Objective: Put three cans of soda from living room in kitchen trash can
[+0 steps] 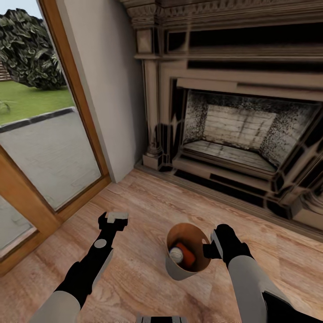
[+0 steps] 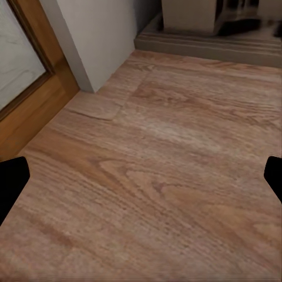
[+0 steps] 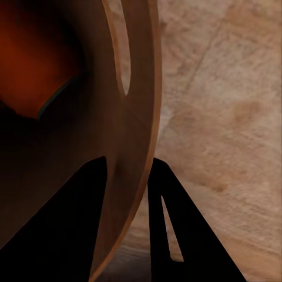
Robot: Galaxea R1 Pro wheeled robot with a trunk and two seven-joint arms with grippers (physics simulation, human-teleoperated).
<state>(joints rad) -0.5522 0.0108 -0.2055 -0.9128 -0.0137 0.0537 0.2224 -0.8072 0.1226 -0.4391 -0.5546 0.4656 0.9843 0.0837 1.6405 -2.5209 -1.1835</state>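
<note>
The right pincer [image 1: 210, 249] is clamped on the rim of the small round tapered bin [image 1: 178, 269], pale grey outside and coppery brown inside; in the right wrist view 1 finger [image 3: 64, 229] sits inside the wall and the other outside. The bin is tilted above the light wood floor [image 1: 148, 211]. Inside it lie 2 visible cans: an orange can [image 1: 187, 255] and a can with a silvery top [image 1: 176, 255]. The left pincer [image 1: 114, 219] hangs empty over the floor, its fingers wide apart. Beyond stand the dark ornate fireplace [image 1: 242, 130], a pale wall [image 1: 112, 89] and a wood-framed glass door [image 1: 45, 148].
</note>
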